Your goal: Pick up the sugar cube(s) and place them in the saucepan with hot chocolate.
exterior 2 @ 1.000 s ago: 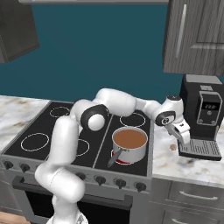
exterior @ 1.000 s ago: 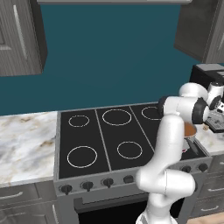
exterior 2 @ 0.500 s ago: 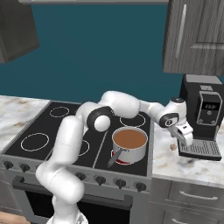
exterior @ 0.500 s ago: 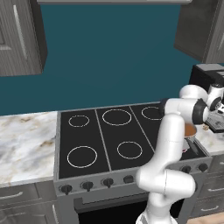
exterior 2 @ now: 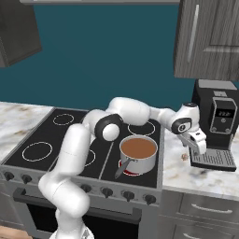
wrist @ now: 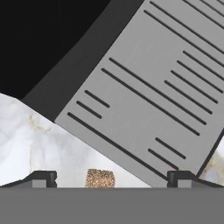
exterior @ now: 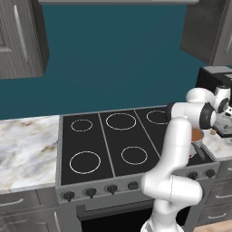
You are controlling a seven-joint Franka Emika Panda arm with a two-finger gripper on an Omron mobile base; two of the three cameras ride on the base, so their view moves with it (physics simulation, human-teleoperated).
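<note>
On the marble counter (exterior 2: 179, 173) right of the stove, I have the end effector (exterior 2: 196, 144) hanging above the sugar cube (wrist: 100, 178), its fingers spread wide with the cube between the tips in the hand view (nothing pinched). The cube lies beside the coffee machine's drip tray (wrist: 148, 92). The saucepan (exterior 2: 137, 154) sits on the stove, brown liquid showing, so I judge pickup and drop both remain. The cube's lower part is hidden behind the grey gripper body.

sugar cube (wrist: 100, 178) bottom gripper-hidden, saucepan (exterior: 196, 137) mostly arm-hidden in left base view
</note>
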